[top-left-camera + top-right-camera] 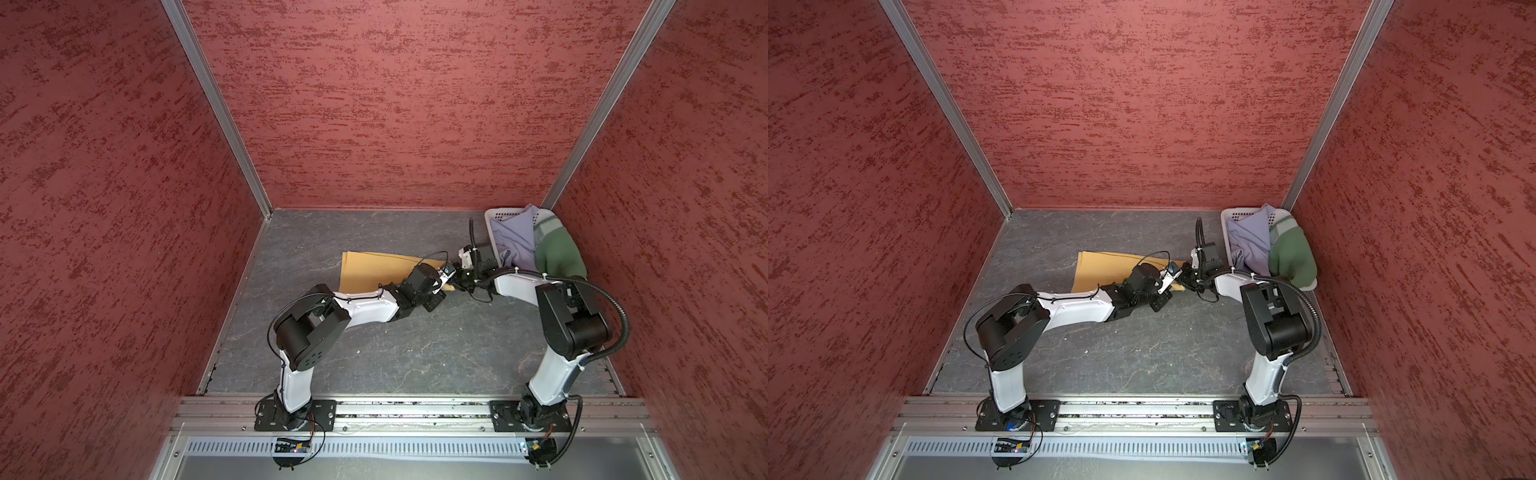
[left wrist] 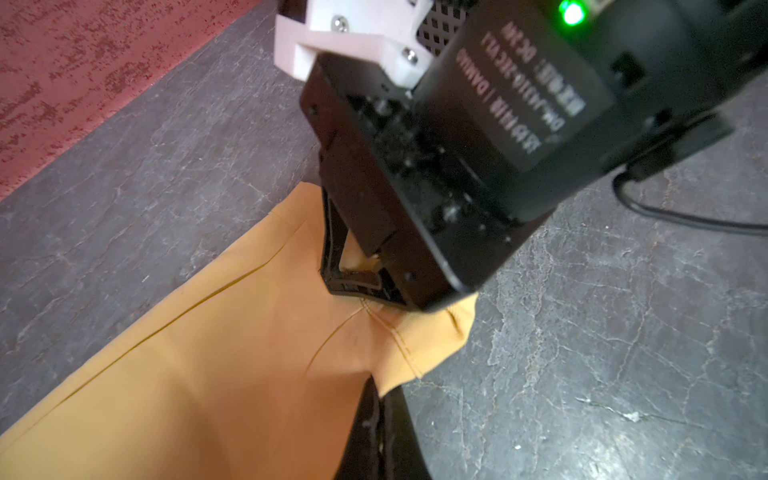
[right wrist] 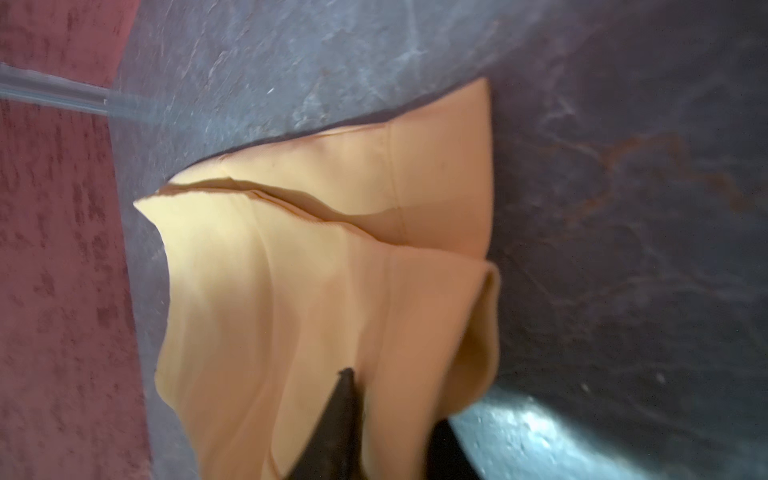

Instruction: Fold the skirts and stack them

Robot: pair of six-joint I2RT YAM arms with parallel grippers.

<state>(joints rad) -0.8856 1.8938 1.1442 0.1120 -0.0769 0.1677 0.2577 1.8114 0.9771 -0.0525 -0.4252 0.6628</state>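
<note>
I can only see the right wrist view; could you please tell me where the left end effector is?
Observer: The left end effector is shut on the yellow skirt, close beside the right end effector.
Operator: Thank you; where are the other skirts?
Observer: The lavender skirt and green skirt sit bunched in the basket at the far right corner.
Operator: Is the yellow skirt spread out?
Observer: It is folded over with its right end lifted off the table, stretching left from both end effectors.
</note>
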